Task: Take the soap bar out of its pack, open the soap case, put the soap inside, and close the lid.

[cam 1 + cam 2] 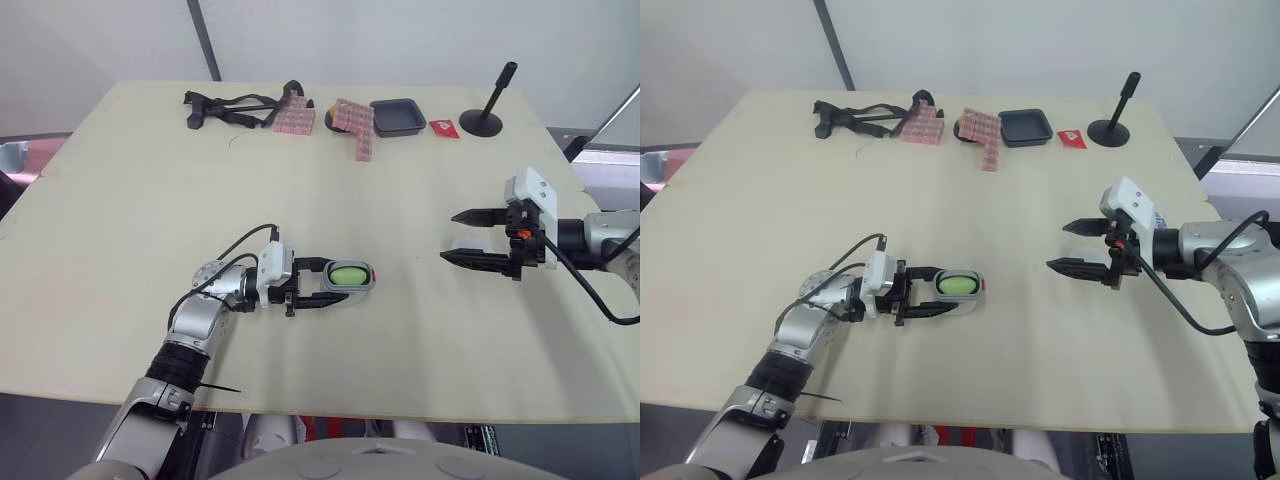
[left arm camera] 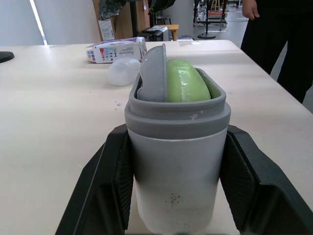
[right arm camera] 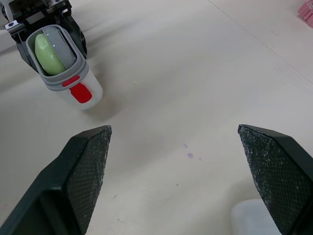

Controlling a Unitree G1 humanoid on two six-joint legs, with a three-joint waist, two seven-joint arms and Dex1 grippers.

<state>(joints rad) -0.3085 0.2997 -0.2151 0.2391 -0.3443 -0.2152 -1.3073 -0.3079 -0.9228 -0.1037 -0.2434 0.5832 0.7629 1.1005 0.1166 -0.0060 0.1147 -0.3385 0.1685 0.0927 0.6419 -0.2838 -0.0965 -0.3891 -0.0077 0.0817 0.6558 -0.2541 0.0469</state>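
The grey soap case (image 1: pixel 349 276) with a red latch (image 3: pixel 80 92) lies on the table, open on top. A green soap bar (image 2: pixel 183 81) sits inside it, and a grey lid piece (image 2: pixel 152 73) stands on edge beside the soap. My left gripper (image 1: pixel 335 282) is shut on the case, one finger on each long side. My right gripper (image 1: pixel 449 237) is open to the right of the case and apart from it, holding nothing. A small translucent white piece (image 3: pixel 254 218) lies on the table under it. Beyond that piece lies a white printed pack (image 2: pixel 115 49).
Along the far edge stand a black tray (image 1: pixel 397 116), pink patterned packs (image 1: pixel 352 128), a black strap tool (image 1: pixel 235 108), a small red packet (image 1: pixel 444 128) and a black stand (image 1: pixel 485 115). A person in dark clothes (image 2: pixel 283 44) stands past the table's right side.
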